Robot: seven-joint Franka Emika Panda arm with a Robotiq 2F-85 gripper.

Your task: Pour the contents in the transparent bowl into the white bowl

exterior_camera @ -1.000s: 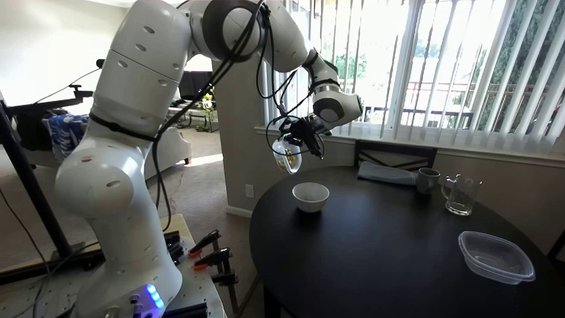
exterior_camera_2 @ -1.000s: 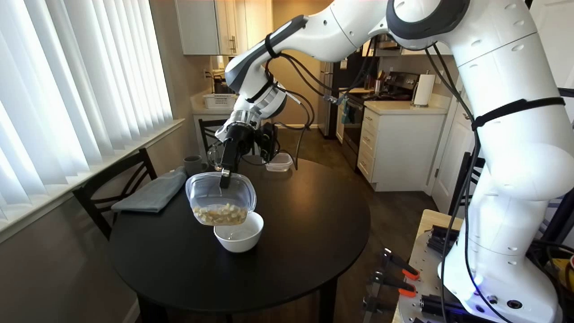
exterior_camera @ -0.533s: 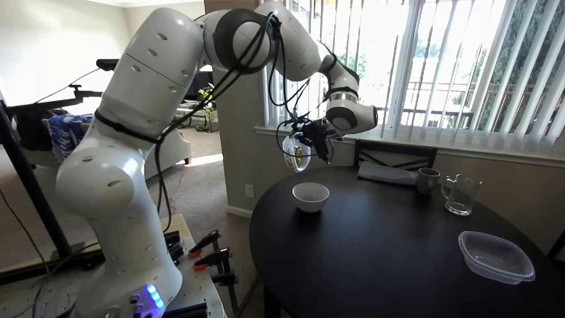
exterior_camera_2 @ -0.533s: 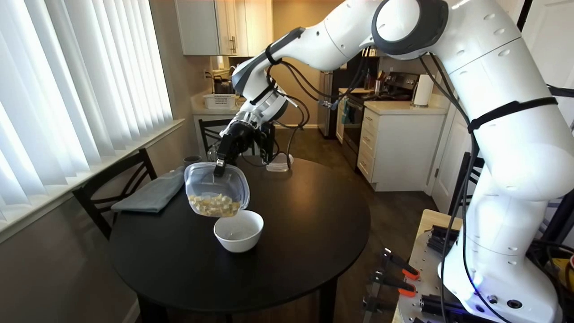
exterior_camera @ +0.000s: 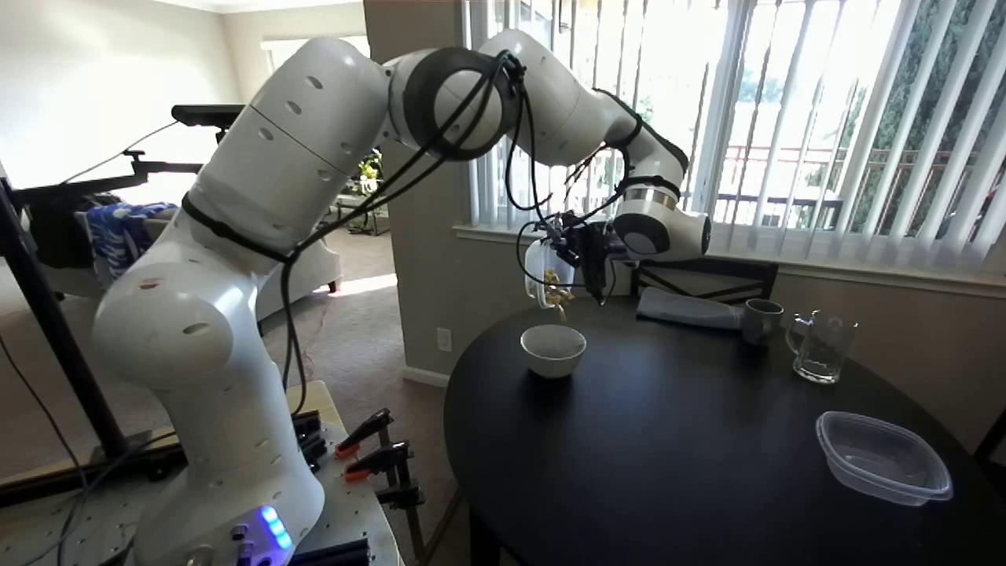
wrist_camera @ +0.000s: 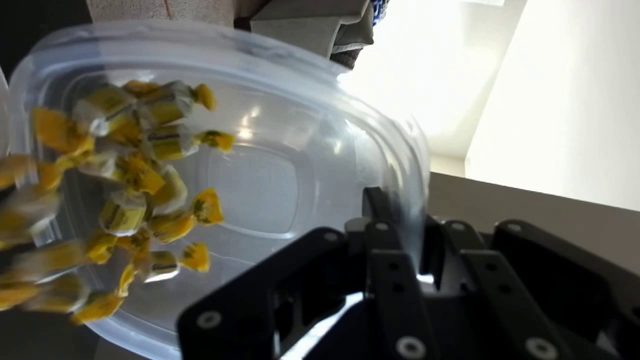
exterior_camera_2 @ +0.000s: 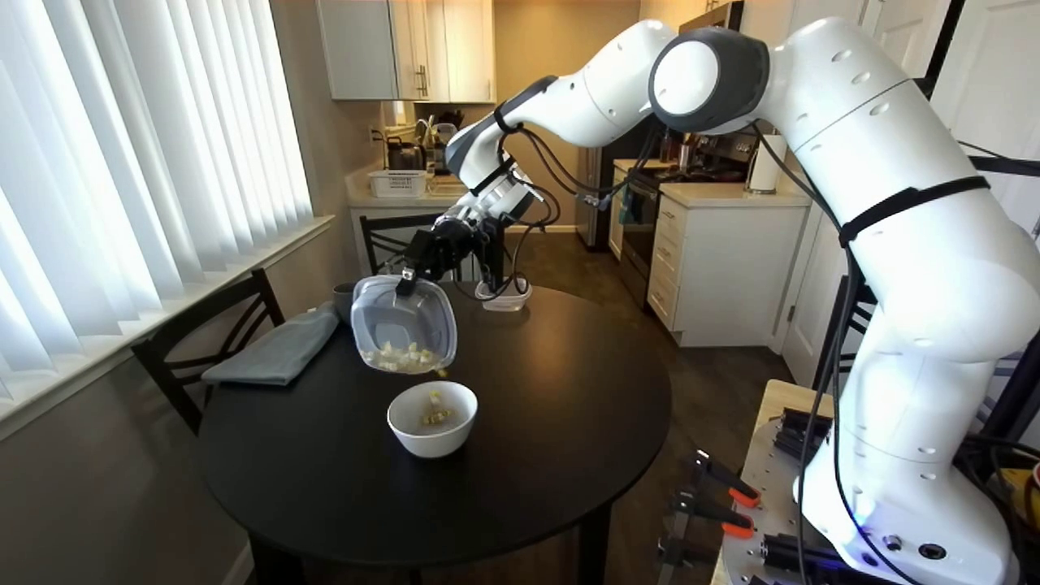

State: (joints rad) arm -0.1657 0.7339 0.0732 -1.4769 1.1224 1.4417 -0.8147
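My gripper (exterior_camera_2: 406,280) is shut on the rim of the transparent bowl (exterior_camera_2: 404,313); in the wrist view the rim sits between the fingers (wrist_camera: 406,222). The bowl is steeply tilted above the white bowl (exterior_camera_2: 432,443), apart from it, in both exterior views. The contents, yellow-wrapped bits (wrist_camera: 145,175), are heaped at the bowl's lower side, and some blurred ones spill over its edge. In an exterior view bits (exterior_camera: 559,303) fall toward the white bowl (exterior_camera: 553,358). A few bits (exterior_camera_2: 436,416) show in or just above the white bowl, which stands upright on the table.
The dark round table (exterior_camera: 668,456) bears a clear rectangular container (exterior_camera: 884,464), a glass mug (exterior_camera: 824,354), a grey mug (exterior_camera: 761,322) and a folded cloth (exterior_camera: 684,308). A dark chair (exterior_camera_2: 231,325) stands by the window. Cables (exterior_camera_2: 556,203) hang from the arm.
The arm has shifted sideways, bringing the transparent bowl over the white bowl and tilting it further. The contents have begun falling out; bits now show at the white bowl.
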